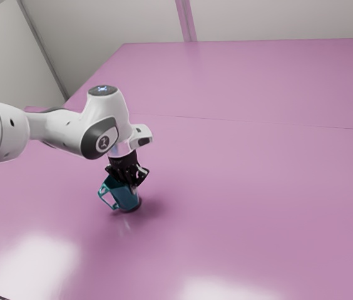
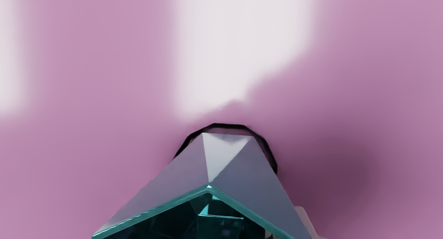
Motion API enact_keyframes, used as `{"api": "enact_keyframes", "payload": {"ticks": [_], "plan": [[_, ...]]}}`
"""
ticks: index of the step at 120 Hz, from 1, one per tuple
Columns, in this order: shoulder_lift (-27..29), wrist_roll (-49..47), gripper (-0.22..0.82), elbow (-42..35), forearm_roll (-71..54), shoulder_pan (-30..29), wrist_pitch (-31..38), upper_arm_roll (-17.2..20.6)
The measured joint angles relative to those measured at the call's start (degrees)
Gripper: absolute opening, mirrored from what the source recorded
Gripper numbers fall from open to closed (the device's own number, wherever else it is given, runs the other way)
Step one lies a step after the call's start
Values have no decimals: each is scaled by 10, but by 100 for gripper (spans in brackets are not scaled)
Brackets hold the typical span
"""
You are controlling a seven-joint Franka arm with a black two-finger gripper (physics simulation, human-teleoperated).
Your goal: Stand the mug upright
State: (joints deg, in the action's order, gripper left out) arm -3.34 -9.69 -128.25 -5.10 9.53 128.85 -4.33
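Note:
In the exterior view, the black gripper points down at the mouth of the teal mug, overlapping the rim. The mug's mouth faces up toward the hand and its dark base is low, by the table; its body looks slanted, with the top toward the exterior view's left. Whether it truly tilts or rests flat, I cannot tell. Its handle points to the exterior view's left. From the wrist, the faceted outer wall of the mug shows below the hand, with the teal rim nearer the camera and the dark base ring beyond. The gripper's hold is unclear.
The glossy pink table extends around the mug, with bright reflections on it. A seam crosses its farther part, and pale walls stand behind. A soft shadow lies beside the mug, toward the exterior view's right.

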Motion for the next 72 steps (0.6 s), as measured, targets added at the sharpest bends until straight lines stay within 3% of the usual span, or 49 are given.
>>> {"api": "enact_keyframes", "payload": {"ticks": [16, 43, 72], "plan": [[-8, -2, -17, 0, 2, -5, 10, -1], [4, -3, 30, 3, 4, -2, 12, 0], [48, -3, 51, 7, 4, -2, 0, 0]]}}
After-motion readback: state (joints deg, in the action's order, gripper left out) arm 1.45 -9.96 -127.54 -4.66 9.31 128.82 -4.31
